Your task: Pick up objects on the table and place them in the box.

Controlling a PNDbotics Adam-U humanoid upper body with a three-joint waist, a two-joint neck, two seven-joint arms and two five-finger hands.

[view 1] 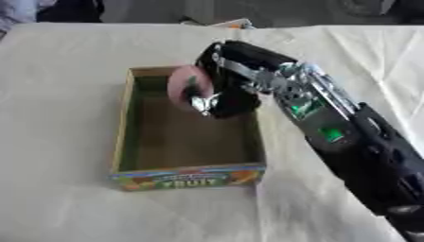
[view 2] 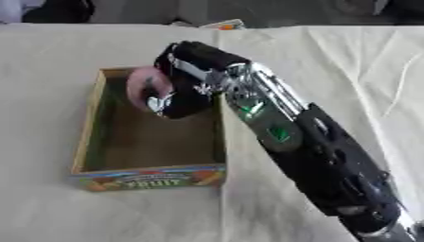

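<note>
Pink object [view 1: 184, 87]: a round, pale pink thing, held up over the far end of the box, above the box floor and not resting on it in the left eye view.
Box [view 1: 124, 124]: an open cardboard tray, long side running away from the camera, with a bright fruit-print panel on its near wall; the inside is brown and shadowed, and nothing else can be made out lying in it.
Right robot hand [view 1: 222, 97]: comes in from the lower right on a long black and silver arm, its dark fingers curled round the pink object, gripping it from the right side, over the box's far right corner.
Surface [view 1: 58, 71]: covered by a creased cream cloth, with the box standing left of centre.
Far edge: a small white and orange item [view 1: 236, 23] lies at the back of the cloth, too small to tell what it is.

Right eye view, same moment:
Pink object [view 2: 142, 85]: shows as a pink disc, partly hidden by the dark fingers in front of it, just inside the far rim of the box.
Box [view 2: 87, 127]: sits further left here, the printed front wall facing the camera.
Right robot hand [view 2: 178, 94]: wrapped on the pink object, its wrist crossing the box's right wall.
Left robot hand: shows in neither view.
</note>
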